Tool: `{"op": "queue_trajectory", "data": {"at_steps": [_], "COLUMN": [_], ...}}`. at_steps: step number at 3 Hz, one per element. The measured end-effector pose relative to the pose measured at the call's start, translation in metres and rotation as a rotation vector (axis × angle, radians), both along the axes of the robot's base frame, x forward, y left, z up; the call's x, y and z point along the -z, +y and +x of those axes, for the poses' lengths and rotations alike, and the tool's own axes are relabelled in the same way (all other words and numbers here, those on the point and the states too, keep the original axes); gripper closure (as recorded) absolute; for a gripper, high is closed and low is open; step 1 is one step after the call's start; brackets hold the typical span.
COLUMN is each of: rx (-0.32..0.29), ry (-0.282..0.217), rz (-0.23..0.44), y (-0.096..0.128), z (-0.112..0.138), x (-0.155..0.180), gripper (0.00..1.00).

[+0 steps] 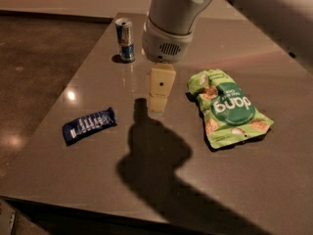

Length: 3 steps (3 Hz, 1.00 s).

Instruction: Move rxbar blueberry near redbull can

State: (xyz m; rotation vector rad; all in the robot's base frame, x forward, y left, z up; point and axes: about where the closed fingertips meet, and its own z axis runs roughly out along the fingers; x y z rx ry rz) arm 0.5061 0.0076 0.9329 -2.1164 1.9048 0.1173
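While aloft, gripper near green pouch

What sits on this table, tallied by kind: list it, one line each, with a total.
Cans: 1, the redbull can
Wrapped bars: 1, the rxbar blueberry
Snack pouches: 1, the green pouch
Total: 3 things on the table
The tool hangs over the table between the bar and the pouch, in front of the can.
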Motion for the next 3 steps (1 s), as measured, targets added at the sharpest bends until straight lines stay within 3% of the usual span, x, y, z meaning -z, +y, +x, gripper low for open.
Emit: {"op": "queue_trajectory", "data": {"at_steps": [3], "rx": [-0.104], "ry": [0.059], "rz": [-0.040], "y": [0.079], "z": [-0.011], "x": [0.049], "gripper": [0.00]}}
